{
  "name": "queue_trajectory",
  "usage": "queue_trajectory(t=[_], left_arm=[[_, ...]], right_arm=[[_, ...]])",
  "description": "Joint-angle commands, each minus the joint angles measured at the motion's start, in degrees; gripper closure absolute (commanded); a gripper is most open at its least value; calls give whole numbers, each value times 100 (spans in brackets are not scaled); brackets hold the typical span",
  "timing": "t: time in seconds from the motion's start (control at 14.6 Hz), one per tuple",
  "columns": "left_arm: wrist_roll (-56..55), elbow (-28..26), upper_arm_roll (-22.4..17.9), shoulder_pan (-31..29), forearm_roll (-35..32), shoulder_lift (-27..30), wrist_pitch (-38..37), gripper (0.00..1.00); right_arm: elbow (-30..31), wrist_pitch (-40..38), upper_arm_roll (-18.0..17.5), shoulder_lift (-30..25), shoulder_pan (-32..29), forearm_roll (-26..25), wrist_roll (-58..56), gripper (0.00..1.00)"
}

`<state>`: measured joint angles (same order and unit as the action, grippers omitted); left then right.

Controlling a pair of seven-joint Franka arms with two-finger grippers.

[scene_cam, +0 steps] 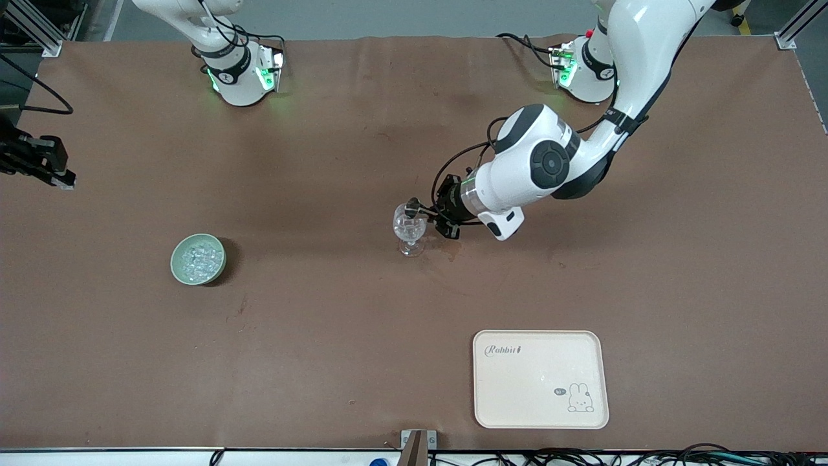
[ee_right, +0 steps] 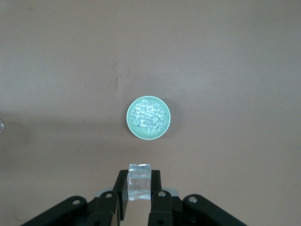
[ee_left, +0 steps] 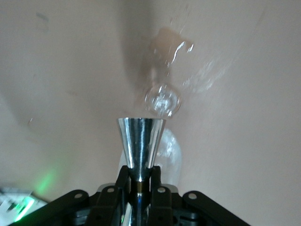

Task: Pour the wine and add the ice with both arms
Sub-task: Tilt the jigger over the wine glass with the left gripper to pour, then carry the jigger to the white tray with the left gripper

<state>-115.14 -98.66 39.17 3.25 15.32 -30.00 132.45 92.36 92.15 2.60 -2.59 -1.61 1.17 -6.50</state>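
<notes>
A clear stemmed glass [scene_cam: 409, 228] stands mid-table. My left gripper [scene_cam: 440, 212] is beside its rim, shut on the stem of a silver metal measuring cup [scene_cam: 414, 208] that is tipped toward the glass. In the left wrist view the cup [ee_left: 141, 139] sits between the fingers of the left gripper [ee_left: 141, 181], with the glass [ee_left: 162, 100] just past it. A pale green bowl [scene_cam: 198, 259] holds several ice cubes [scene_cam: 199, 257]. My right gripper [ee_right: 139, 188] is high over the table near the bowl [ee_right: 148, 117], shut on one ice cube [ee_right: 139, 182]. It shows at the front view's edge [scene_cam: 63, 182].
A cream tray [scene_cam: 540, 378] with a rabbit drawing lies near the front camera, toward the left arm's end. Both arm bases [scene_cam: 242, 74] stand along the table's edge farthest from the front camera. The table is covered in brown cloth.
</notes>
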Motion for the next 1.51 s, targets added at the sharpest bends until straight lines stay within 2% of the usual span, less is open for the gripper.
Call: queue_trajectory(t=[0.0,0.21,0.34,0.55,0.75,0.96,1.1,1.44], left_arm=[[640,48,291,-394,585,46,-79,99],[1290,127,723,-1176,1033,-32,-79,99],[1511,451,741,-1405,1263,-242,-79,99],[1661,1162,741,-1687,1359,-848,-79,99],[2072,1734,732,-2038,1763,-1446,-71,99],[3117,2068,715,-2381,2561,-1964,-35,99],[3567,2315,671,-2531,2941,-2308,-18,99],[4024,2597,162,-2637,3399,-2836,123,99]], right_arm=[[-52,-66,-14,13,-24,76,26,94],[-52,-66,-22,13,-15,76,35,94],[-52,-66,-23,13,-15,76,35,94],[-52,-66,-23,13,-15,76,35,94],[-60,-66,-23,13,37,76,87,94],[-60,13,-23,83,309,76,568,94],[-87,40,-23,197,590,93,990,94],[-104,566,-23,636,1398,242,2361,95]])
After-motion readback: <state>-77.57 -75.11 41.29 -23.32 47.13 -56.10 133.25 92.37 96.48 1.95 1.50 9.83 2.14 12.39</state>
